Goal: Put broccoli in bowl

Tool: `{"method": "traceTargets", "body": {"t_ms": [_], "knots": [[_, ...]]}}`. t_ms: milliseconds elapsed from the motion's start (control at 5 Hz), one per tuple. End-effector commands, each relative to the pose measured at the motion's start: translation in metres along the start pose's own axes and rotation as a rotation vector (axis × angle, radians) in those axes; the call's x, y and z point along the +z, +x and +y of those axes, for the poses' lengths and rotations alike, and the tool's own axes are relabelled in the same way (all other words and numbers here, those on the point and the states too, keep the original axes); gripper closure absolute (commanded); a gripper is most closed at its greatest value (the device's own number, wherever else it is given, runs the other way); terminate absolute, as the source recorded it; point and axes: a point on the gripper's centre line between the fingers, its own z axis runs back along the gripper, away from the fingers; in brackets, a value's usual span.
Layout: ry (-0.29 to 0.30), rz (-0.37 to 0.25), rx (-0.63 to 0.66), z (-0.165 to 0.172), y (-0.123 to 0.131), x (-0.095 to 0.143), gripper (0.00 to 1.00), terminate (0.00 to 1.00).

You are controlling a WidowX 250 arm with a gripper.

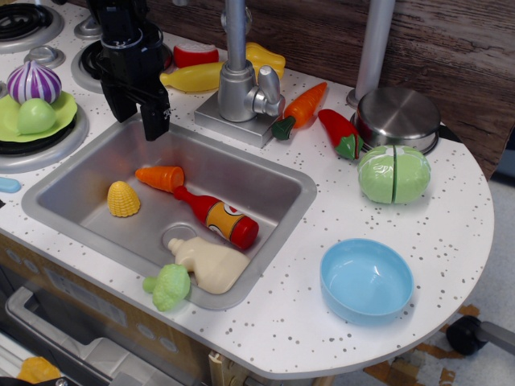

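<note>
The broccoli (168,285), small and light green with a lumpy head, lies at the front edge of the steel sink (265,181), touching a cream squeeze bottle (211,265). The light-blue bowl (367,280) sits empty on the speckled counter to the right of the sink. My black gripper (137,112) hangs over the sink's back left corner, far from the broccoli. Its fingers (154,121) point down, apart and holding nothing.
The sink also holds a red ketchup bottle (217,217), an orange carrot (160,177) and yellow corn (123,199). A faucet (238,80), carrot (302,108), red pepper (341,133), steel pot (397,119) and split cabbage (393,174) stand behind. A green plate (36,119) with a ball and onion is left.
</note>
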Motion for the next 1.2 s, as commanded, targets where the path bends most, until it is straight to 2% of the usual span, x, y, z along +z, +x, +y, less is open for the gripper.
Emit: {"method": "traceTargets", "body": {"t_ms": [0,200,400,600,1000], "knots": [[0.0,0.0,0.0,0.0,0.0,0.0,0.0,0.0],[0.002,-0.029,-0.055,-0.026,-0.013,0.026,0.0,0.0],[0.032,-0.009,-0.025,-0.066,-0.03,0.047,0.0,0.0],[0.083,0.041,0.012,-0.1,-0.051,0.07,0.0,0.0],[0.041,0.008,0.008,-0.13,-0.086,0.076,0.0,0.0]]}}
